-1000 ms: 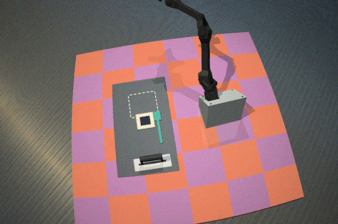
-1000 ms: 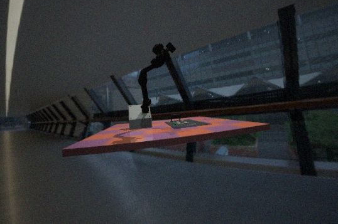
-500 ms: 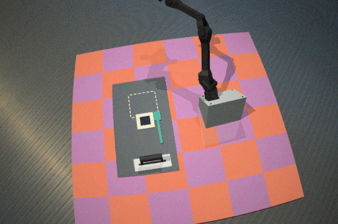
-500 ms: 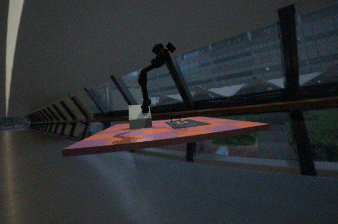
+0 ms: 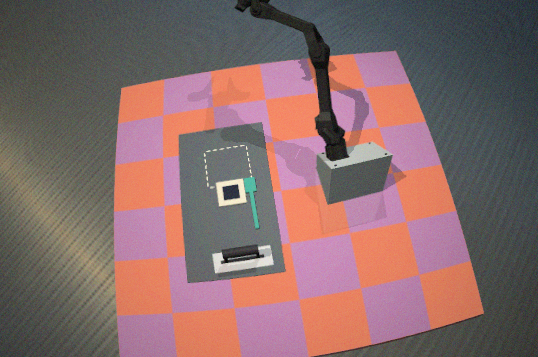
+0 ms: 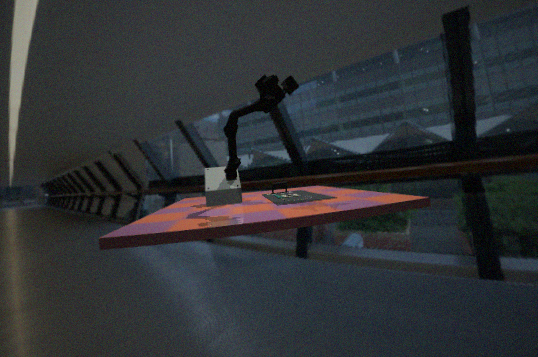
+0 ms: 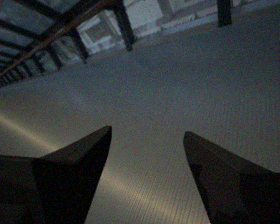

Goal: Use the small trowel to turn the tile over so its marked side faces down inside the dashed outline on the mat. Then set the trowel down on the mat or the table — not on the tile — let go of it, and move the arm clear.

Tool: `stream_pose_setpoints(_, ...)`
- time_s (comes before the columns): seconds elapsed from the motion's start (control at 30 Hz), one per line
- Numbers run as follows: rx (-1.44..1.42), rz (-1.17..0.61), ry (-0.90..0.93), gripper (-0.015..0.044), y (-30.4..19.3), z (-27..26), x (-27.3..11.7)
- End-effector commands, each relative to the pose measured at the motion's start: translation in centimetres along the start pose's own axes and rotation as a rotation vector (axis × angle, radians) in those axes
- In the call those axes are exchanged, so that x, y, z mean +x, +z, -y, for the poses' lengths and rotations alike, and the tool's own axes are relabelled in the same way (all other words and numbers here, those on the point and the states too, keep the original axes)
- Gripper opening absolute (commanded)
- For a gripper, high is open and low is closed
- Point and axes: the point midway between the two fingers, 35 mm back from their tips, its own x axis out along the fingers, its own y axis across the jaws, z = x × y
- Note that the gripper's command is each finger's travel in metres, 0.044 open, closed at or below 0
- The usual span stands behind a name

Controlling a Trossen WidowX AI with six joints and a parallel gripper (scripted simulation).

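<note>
The tile (image 5: 231,192), cream with a dark square facing up, lies flat on the grey mat (image 5: 200,233). It overlaps the near edge of the dashed outline (image 5: 205,153) and lies mostly outside it. A teal tool (image 5: 254,209) with a small square blade and long thin handle lies flat, its blade against the tile's right edge. A pale plate (image 5: 267,257) with a raised black bar handle (image 5: 240,253), like a float trowel, lies near the mat's front edge. My gripper (image 7: 148,134) is open and empty, high in the air beyond the table's far edge.
The arm (image 5: 324,83) (image 6: 231,140) rises from a grey base block (image 5: 356,173) (image 6: 223,192) right of the mat. The table (image 5: 330,273) (image 6: 175,233) is chequered orange and purple. The wrist view shows floor and windows.
</note>
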Motion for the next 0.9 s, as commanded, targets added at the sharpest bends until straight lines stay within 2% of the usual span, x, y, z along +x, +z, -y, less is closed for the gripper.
stream_pose_setpoints(0.0, -0.045, -0.081, 0.070, 0.0270, -4.2, -2.3, -0.7)
stream_pose_setpoints(0.33, -0.137, -0.284, 0.225, 0.0270, -13.9, -7.3, -4.7)
stream_pose_setpoints(0.6, -0.244, -0.479, 0.350, 0.0270, -23.5, -10.6, -11.1)
stream_pose_setpoints(0.87, -0.355, -0.616, 0.447, 0.0270, -30.2, -12.0, -17.2)
